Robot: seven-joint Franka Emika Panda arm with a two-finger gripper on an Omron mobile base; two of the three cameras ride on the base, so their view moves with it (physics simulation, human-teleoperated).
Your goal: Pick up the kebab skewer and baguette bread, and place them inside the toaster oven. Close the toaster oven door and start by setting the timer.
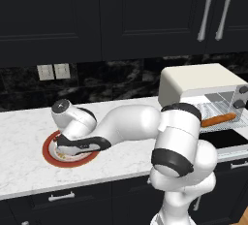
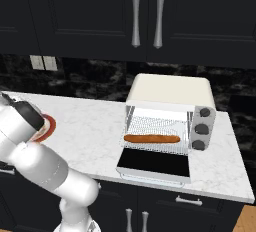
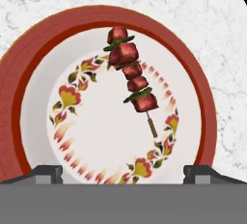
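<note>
The kebab skewer [image 3: 131,84], reddish meat chunks with green bits on a thin stick, lies on a red-rimmed flowered plate [image 3: 202,102]. My gripper [image 3: 123,172] hovers right above that plate, open, with one fingertip at each side and nothing between them. From the left base view the hand [image 1: 72,149] hangs low over the plate [image 1: 48,153] at the counter's left. The baguette bread [image 2: 151,138] rests on the wire rack inside the cream toaster oven [image 2: 170,92]. The toaster oven door [image 2: 154,164] hangs folded down, open. The baguette [image 1: 218,119] also shows inside the oven [image 1: 193,81].
White marble counter [image 2: 95,131] stretches between plate and oven. Knobs [image 2: 202,128] sit on the oven's right side. Dark cabinets with silver handles [image 2: 147,15] hang overhead. Wall outlets [image 1: 53,72] are behind the plate. The counter's front edge runs just below the open door.
</note>
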